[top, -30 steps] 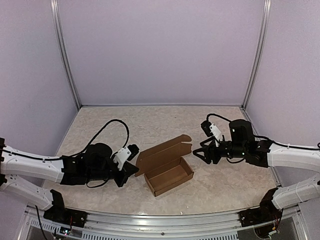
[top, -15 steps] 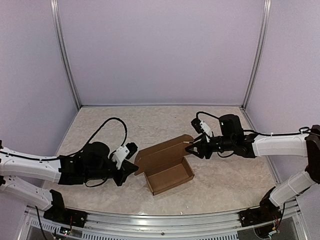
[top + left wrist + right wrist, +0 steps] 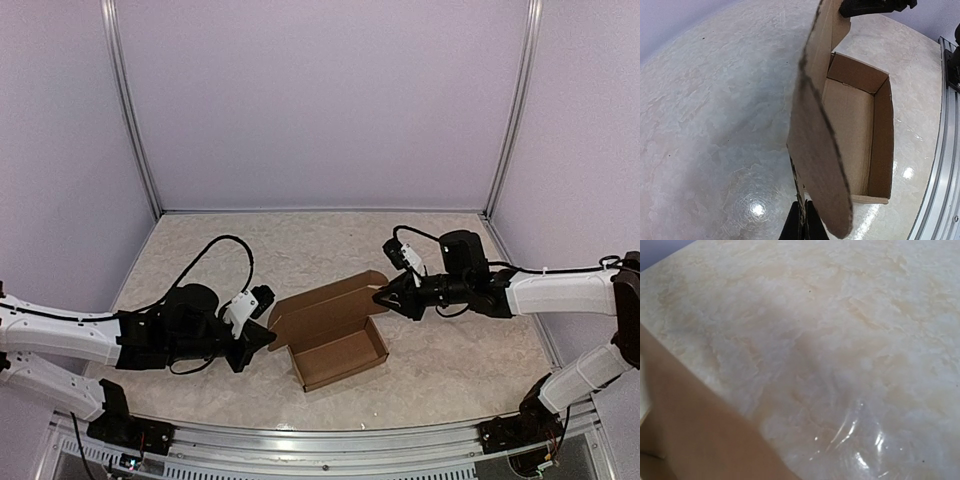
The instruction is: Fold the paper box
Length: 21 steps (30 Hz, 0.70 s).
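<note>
Top external first, starting at the left. Clamped tight with the left gripper on the left end of the raised lid of the paper box. Confirmed from the left wrist, with the fingertips pressed together on the cardboard edge. Sits in the middle of the table, between the two arms, tray open upward, lid leaning back along the far side, not yet closed.

Moving right. Reaches the lid's right-hand tab with the right gripper, jaws drawn close together at the tip. Cannot tell whether actually pinching card or only touching it. No fingers visible from the right wrist, only a brown slab of cardboard low on the left and bare table beyond.

Now the risks, offered as judgement only:
- Could tear or crease the lid if pulled outward from both ends at once, given thin card and a firm clamp on the left.
- Could skew the fold if swung over faster at one end than the other, leaving the lid crooked across the tray.
- Could slip off the small tab on the right if only barely caught, letting the lid spring back.
- Could drag the whole light tray across the smooth table, being held down by nothing but its own weight.
</note>
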### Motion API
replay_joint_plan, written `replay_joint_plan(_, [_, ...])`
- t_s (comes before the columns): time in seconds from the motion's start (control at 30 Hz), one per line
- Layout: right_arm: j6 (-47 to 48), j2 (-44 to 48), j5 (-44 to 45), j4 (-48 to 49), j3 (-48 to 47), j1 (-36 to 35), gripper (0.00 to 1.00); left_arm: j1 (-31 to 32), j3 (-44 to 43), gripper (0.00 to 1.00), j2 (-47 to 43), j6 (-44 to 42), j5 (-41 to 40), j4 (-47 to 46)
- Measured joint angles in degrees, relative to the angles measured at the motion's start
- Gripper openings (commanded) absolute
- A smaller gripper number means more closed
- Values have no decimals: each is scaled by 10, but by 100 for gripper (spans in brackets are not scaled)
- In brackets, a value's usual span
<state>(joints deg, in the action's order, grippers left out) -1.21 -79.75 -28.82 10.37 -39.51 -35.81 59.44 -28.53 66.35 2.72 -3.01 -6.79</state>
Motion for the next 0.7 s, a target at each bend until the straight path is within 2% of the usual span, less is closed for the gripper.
replay_joint_plan(0.7, [-2, 73, -4, -3, 47, 0, 12, 0, 0, 0, -8, 3, 0, -1])
